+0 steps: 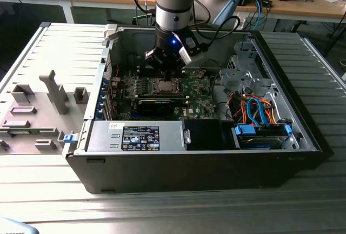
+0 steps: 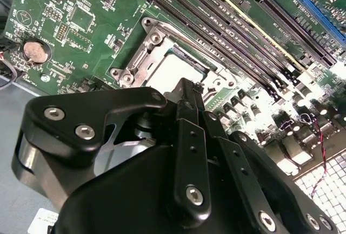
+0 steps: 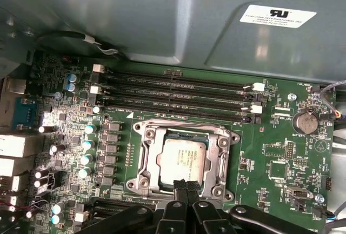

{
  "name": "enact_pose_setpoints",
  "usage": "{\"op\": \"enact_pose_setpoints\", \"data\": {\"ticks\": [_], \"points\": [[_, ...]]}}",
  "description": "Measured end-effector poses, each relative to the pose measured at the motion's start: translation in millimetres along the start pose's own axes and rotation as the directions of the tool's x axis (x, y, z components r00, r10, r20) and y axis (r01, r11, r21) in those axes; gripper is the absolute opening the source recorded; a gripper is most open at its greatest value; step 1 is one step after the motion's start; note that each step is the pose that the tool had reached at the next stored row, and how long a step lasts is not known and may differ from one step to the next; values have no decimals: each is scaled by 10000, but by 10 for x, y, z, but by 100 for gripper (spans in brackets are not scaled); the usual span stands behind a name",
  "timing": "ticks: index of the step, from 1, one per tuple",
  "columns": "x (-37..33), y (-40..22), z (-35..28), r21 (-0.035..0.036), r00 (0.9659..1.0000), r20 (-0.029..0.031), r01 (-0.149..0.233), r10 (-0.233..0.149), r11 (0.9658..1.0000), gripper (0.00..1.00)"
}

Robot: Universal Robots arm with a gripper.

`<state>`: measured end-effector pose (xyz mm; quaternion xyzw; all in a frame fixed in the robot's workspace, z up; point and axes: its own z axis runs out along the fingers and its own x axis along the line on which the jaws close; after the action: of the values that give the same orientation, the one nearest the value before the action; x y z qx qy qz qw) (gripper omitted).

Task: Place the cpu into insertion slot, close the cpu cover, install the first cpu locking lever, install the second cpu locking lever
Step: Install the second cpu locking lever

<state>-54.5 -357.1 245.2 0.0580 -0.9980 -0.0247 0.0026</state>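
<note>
The cpu (image 3: pixel 183 159), a square chip with a silver-grey top, lies flat in the insertion slot (image 3: pixel 226 136) on the green board. The cpu cover (image 3: pixel 148 155), a silver frame, lies down around the chip. My gripper (image 3: pixel 186 184) hangs just over the socket's edge, black fingertips pressed together and shut, with nothing visible between them. In the second wrist view the fingertips (image 2: pixel 186 91) stand right beside the pale chip (image 2: pixel 170 72). In the exterior view the gripper (image 1: pixel 167 73) reaches down into the open computer case, directly above the socket (image 1: pixel 164 86).
Long black memory slots (image 3: pixel 178 91) run beside the socket, and a coin battery (image 3: pixel 305 121) sits farther off. A black card (image 1: pixel 157 104), the power supply (image 1: pixel 135 135) and orange and blue cables (image 1: pixel 257 109) fill the case. The grey case wall (image 3: pixel 162 18) rises behind the board.
</note>
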Motion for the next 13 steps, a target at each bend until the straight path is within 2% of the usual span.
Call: {"op": "enact_pose_setpoints", "data": {"ticks": [6,13], "points": [[0,3,-55,2,10000,0,0,0,10000,11],[0,3,-59,1,10000,0,0,0,10000,11]]}}
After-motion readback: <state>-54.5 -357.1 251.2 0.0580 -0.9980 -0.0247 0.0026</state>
